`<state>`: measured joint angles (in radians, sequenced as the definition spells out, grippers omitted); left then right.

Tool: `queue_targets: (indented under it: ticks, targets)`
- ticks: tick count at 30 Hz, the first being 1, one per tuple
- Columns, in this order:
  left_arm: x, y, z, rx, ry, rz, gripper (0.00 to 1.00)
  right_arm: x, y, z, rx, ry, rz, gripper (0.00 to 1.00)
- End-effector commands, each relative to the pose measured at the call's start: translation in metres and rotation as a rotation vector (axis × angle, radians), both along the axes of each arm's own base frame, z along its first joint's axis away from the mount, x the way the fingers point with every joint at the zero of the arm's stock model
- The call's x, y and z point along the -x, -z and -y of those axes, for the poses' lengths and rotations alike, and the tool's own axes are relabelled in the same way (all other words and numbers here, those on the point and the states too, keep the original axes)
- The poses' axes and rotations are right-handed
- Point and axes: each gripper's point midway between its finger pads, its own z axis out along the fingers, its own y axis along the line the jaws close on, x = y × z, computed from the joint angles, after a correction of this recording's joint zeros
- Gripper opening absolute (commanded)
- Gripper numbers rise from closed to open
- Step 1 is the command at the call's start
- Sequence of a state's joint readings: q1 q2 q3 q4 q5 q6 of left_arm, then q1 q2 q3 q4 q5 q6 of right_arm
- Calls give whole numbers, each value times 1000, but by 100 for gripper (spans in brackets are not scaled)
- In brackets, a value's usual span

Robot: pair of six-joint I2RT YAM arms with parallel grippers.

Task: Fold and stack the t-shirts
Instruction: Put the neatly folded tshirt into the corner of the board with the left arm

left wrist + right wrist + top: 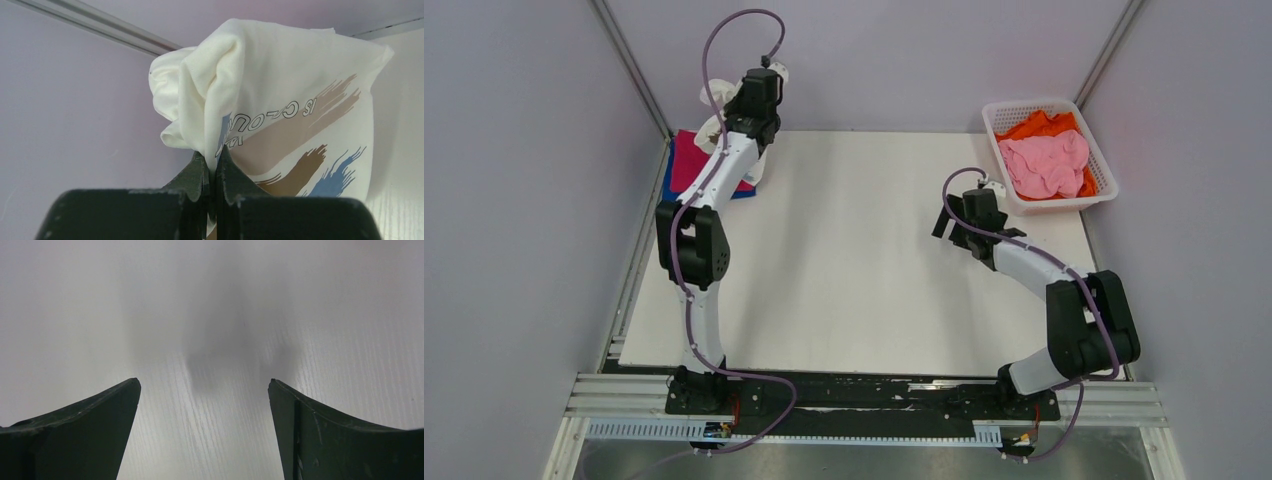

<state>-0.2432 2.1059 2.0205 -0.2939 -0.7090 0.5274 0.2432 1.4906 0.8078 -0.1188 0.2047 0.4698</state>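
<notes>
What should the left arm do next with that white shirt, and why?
Probably lower it and let go: the left gripper is shut on the white shirt, held up right by the magenta shirt already lying flat.

White printed tee [280, 85] hangs bunched by folded magenta tee [690, 160] on blue [669, 182]; pink tee [1046, 163] crumpled over orange [1036, 125].

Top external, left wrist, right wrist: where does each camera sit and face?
Top external: above and behind, looking down on the table; left arm and right arm show.
Left wrist: on left arm, facing the wall; left hand shut on the white printed t-shirt.
Right wrist: on right arm, facing the table; open right hand shows.
Shared: top and right wrist see the table.
</notes>
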Motion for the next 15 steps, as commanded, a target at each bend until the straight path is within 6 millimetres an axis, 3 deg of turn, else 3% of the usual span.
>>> queue_targets:
  ticks: [1,15]
  targets:
    - [-6,-30,-18,12,-44,113,0,-15,-11,2,10,22,29,100]
    - [-38,30,-89,50,-125,72,0,-10,-2,13,55,63,-4,100]
